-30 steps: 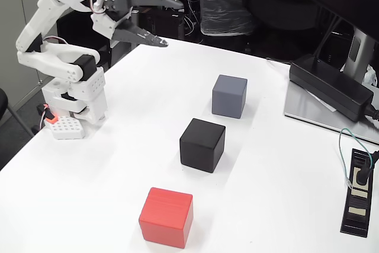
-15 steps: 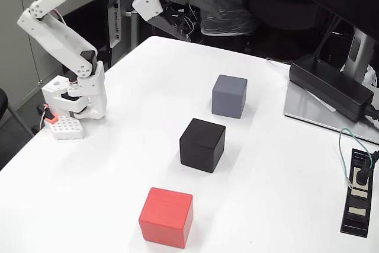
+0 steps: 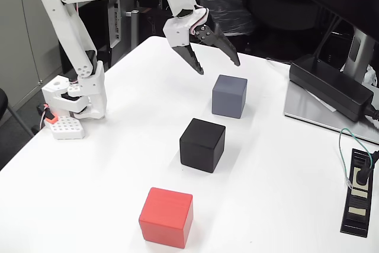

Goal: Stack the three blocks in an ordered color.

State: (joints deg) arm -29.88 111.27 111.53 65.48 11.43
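Jaws [image 3: 218, 67], dark and pointed, gape wide above the matte blue-grey cube [image 3: 230, 96].

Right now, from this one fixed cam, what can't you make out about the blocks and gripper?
- Height of the open gripper above the blue-grey block: a single fixed view gives no depth.
- Far and underside faces of the blue-grey block, black block and red block: turned away from the camera.
- The red block's bottom corner: near the picture's lower edge.
- The power brick: its far side is turned away from the camera.
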